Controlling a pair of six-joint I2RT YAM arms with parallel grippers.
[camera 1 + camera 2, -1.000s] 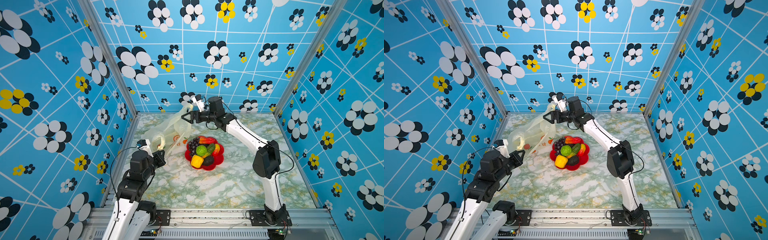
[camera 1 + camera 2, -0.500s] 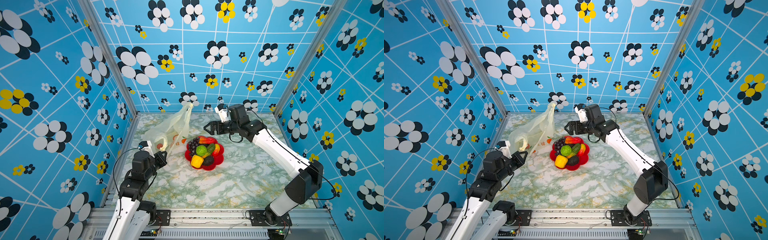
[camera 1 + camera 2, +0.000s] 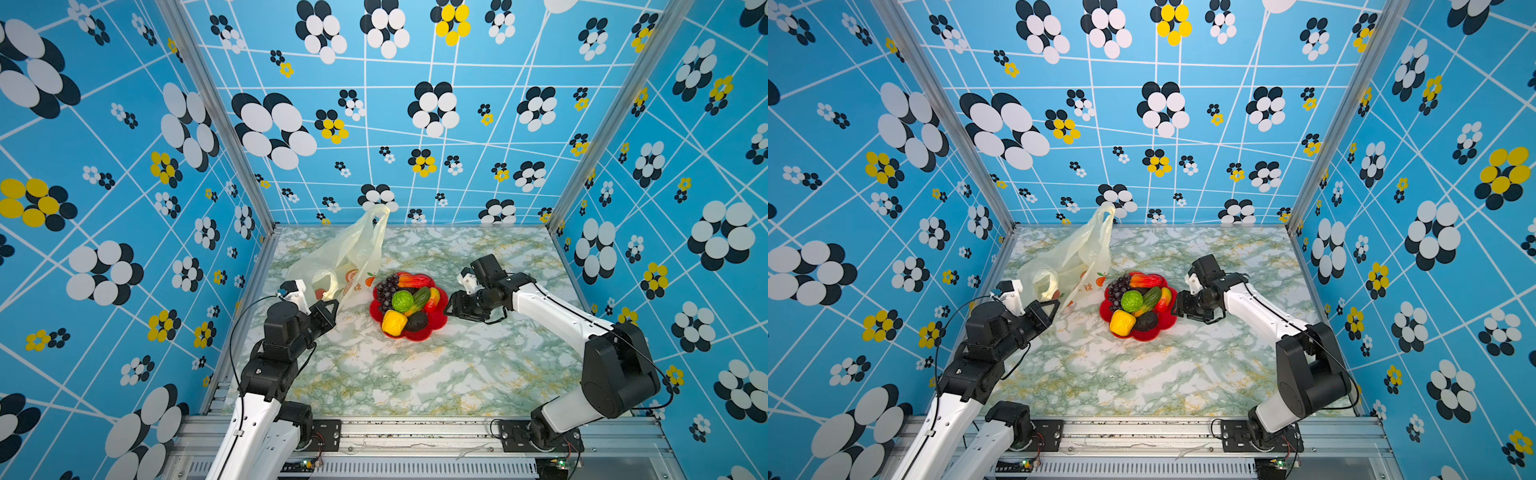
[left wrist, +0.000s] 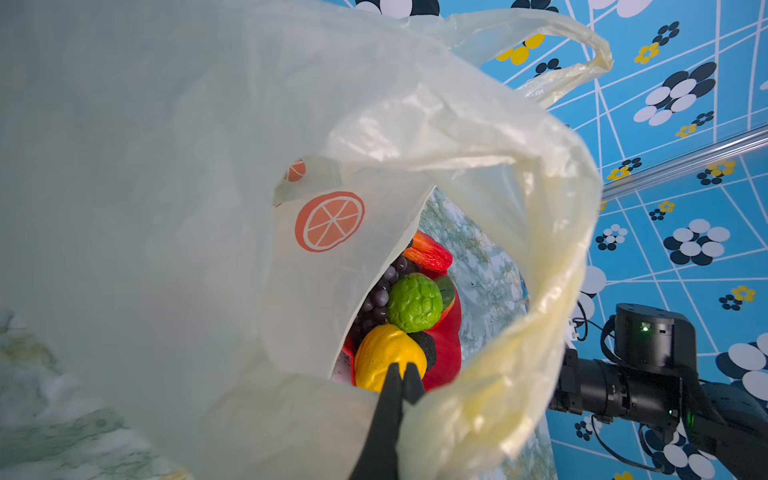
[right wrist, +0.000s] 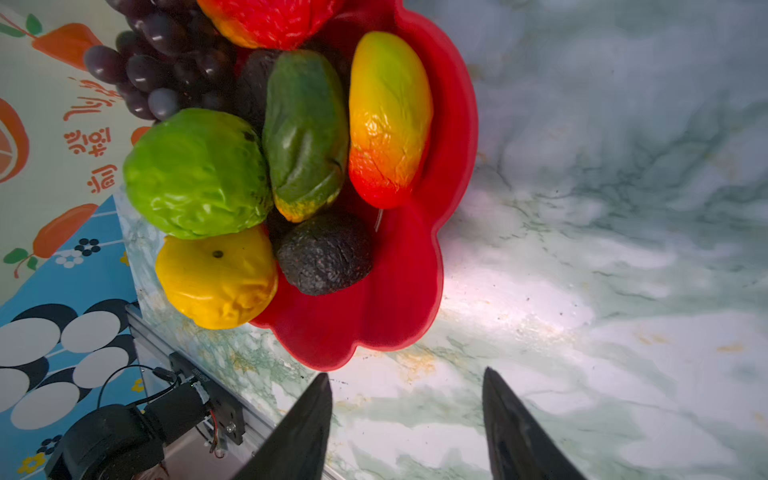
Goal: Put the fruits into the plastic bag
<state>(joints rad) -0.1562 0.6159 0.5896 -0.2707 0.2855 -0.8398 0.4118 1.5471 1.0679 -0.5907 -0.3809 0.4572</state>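
In a top view the left gripper (image 3: 332,308), fingers pressed together, pinches the rim of the plastic bag (image 3: 351,253), which stands at 10 o'clock of the red dish (image 3: 436,328). The fruits (image 3: 405,301) all sit on that dish. The right gripper (image 3: 451,308), fingers spread and empty, hovers at the dish's 3 o'clock. The nearest piece, the red-and-yellow one (image 3: 432,299), lies at its 9 o'clock, with its long axis roughly 12 to 6.
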